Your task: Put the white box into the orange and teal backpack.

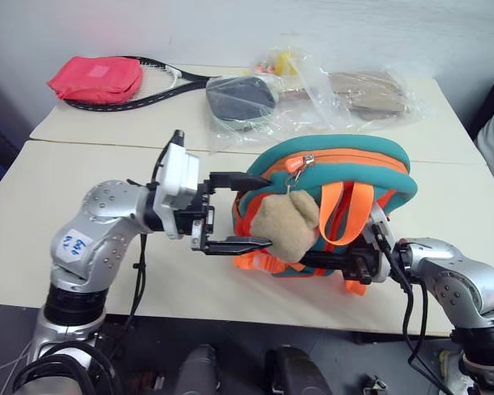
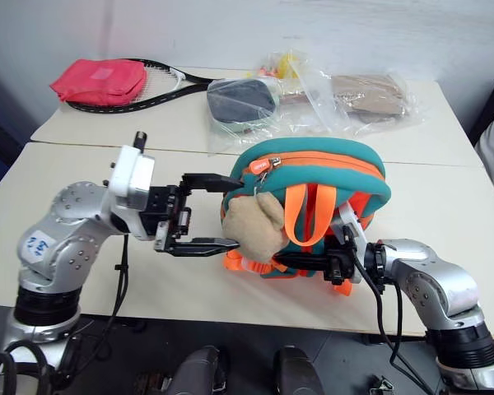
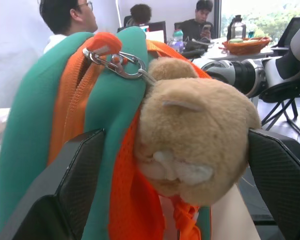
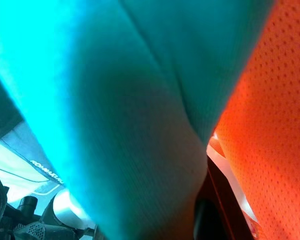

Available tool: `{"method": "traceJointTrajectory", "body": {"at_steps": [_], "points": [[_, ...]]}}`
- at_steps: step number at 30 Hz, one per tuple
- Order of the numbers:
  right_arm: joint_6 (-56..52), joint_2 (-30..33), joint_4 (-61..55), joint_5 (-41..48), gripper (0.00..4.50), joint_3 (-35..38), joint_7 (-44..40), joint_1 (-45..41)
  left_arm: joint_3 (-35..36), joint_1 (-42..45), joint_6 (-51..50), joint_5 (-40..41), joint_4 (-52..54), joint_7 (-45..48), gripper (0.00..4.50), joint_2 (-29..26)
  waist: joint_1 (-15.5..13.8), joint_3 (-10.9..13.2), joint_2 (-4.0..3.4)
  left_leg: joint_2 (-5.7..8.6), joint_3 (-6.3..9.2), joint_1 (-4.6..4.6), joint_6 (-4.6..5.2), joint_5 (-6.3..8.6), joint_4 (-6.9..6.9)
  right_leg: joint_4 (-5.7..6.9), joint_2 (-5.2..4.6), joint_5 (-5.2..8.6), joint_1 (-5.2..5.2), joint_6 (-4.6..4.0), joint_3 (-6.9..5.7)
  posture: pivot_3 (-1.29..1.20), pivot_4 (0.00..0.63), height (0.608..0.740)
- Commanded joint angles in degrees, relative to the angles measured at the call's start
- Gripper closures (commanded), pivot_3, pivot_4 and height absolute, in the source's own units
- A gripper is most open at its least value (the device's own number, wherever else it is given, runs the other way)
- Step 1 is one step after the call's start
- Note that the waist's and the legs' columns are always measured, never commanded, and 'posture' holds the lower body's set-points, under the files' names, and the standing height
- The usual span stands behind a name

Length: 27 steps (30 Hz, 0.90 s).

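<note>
Your left gripper [image 1: 240, 211] stood released beside the orange and teal backpack [image 1: 329, 164]; your right gripper [image 1: 358, 262] clenched its lower edge near the table [image 1: 33, 247] front.

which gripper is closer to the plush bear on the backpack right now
Left. The left gripper stands open with its fingers on either side of the plush bear, right at it. The right gripper is shut on the backpack at its lower edge, just below the bear.

The backpack [image 1: 329, 177] hid the right gripper's [image 1: 358, 262] jaws from you, and its zip looked closed.
</note>
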<state>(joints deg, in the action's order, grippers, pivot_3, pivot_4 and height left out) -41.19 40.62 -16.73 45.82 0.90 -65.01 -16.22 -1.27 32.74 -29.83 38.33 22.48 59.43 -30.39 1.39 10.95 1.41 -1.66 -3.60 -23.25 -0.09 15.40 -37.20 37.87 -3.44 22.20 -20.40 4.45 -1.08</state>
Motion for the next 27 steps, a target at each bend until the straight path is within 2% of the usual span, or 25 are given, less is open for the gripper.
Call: {"method": "traceJointTrajectory", "body": {"at_steps": [1, 6, 8, 19, 25, 27], "points": [[0.22, -0.56, -0.91, 0.46, 4.38, 0.22, 0.05, -0.73, 0.22, -0.11, 0.8, 1.69, 2.4, -0.3, 0.89, 0.55, 0.01, 0.0, 0.0, 0.0, 0.0, 0.0, 0.0, 0.0, 0.0, 0.0, 0.0, 0.0, 0.0, 0.0, 0.0, 0.0, 0.15, 0.74], [-0.12, -0.79, -1.38, 0.55, 4.38, 0.34, 0.77, -0.65, 2.29, -1.2, 1.42, 2.01, 3.23, -0.46, 2.39, -0.44, 0.04, 0.0, 0.0, 0.0, 0.01, 0.0, 0.0, 0.0, 0.02, -0.01, 0.0, 0.0, 0.0, 0.0, 0.0, 0.0, 0.15, 0.74], [-0.23, -0.91, -1.58, 0.68, 4.38, 0.39, 1.07, -0.58, 3.24, -1.59, 1.85, 1.12, 3.14, -0.48, 2.85, -1.69, 0.04, 0.0, 0.0, -0.01, 0.0, 0.0, -0.01, 0.0, 0.01, -0.01, 0.0, 0.0, 0.0, 0.0, 0.0, 0.0, 0.15, 0.74], [0.11, -1.3, -1.52, 0.59, 4.38, 0.25, 1.41, -0.55, 7.58, -2.51, 1.8, 4.12, 3.33, 2.19, 2.92, -8.76, 0.15, 0.0, 0.0, -0.01, 0.0, 0.02, -0.01, 0.0, 0.04, -0.02, 0.0, 0.0, 0.0, 0.0, 0.0, 0.0, 0.15, 0.74], [0.44, -1.73, -0.84, 0.47, 4.38, -0.13, 1.05, -0.94, 3.09, -1.8, 2.57, 2.11, 1.97, 1.24, 2.92, -6.07, 0.07, 0.0, 0.0, 0.0, 0.0, 0.01, 0.0, 0.0, 0.03, -0.02, -0.01, 0.0, 0.01, 0.0, 0.0, 0.0, 0.15, 0.74], [0.54, -1.88, -0.76, 0.37, 4.38, -0.23, 0.95, -0.93, 2.26, -1.49, 3.09, 1.16, 1.46, 1.03, 3.47, -5.41, 0.06, 0.0, 0.0, 0.0, 0.0, 0.01, 0.0, 0.0, 0.03, -0.02, 0.0, 0.0, 0.01, 0.0, 0.0, 0.0, 0.15, 0.74]]}}
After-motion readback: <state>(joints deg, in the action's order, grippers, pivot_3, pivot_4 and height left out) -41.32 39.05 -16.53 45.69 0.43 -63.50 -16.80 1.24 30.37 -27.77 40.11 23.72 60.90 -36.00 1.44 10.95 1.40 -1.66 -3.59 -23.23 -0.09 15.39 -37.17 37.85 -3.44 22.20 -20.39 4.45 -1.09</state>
